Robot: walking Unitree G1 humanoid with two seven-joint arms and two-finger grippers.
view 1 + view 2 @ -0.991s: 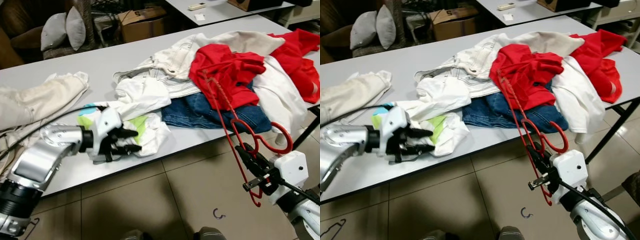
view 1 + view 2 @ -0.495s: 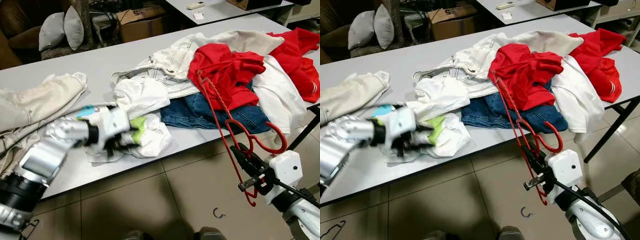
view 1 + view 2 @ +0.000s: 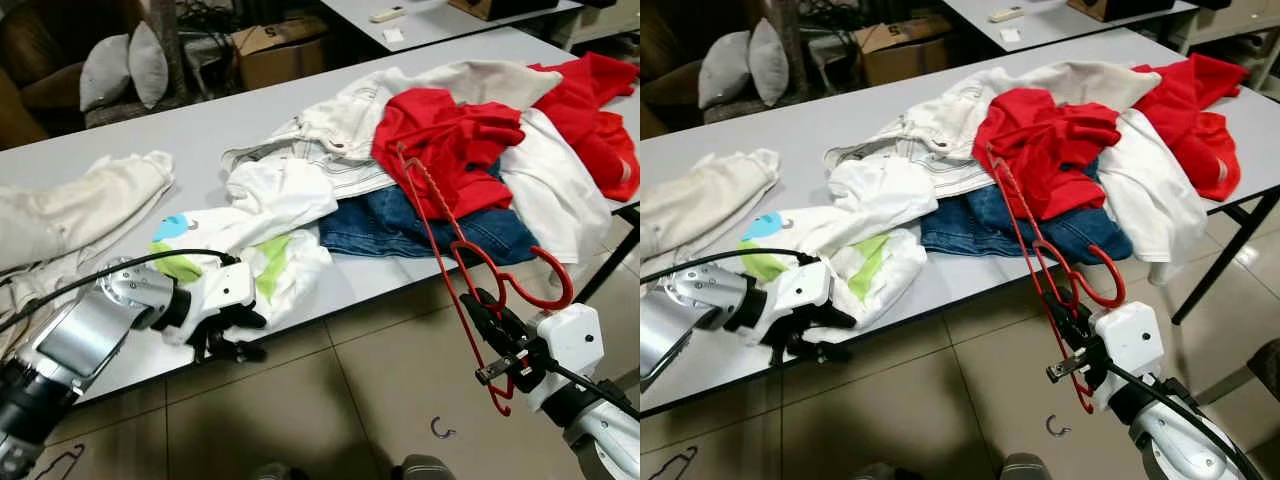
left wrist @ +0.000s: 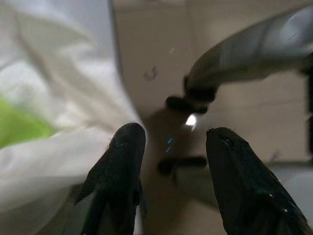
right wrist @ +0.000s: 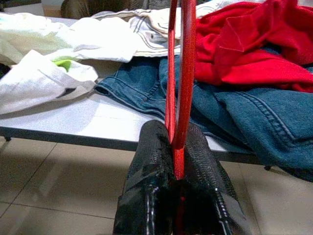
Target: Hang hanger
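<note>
A: Quick rundown, biggest thing first. Using the grey table as landmark.

B: Clothes pile across the far half of the table: red shirt, blue jeans under it nearer the front edge, white tee with green print draped at the front edge toward my left.

A: Hanger?

B: Red hanger is off the table, held in front of the near edge on my right side, its top corner leaning back over the jeans and its hook curling toward the floor side. My right gripper is clamped on its lower wire; wrist view shows both fingers pinched tight around it.

A: Left side?

B: Left gripper sits just above the table's front edge, beside the hem of the tee, fingers spread, nothing between them.

A: How do I run this step well?

B: My call: no rail visible here, so I'd pull the hanger back from the table before turning, or that top corner could snag the shirt or jeans. Keep the pinch firm, the wire is thin and may swivel. Tuck the left arm away from the tee.
</note>
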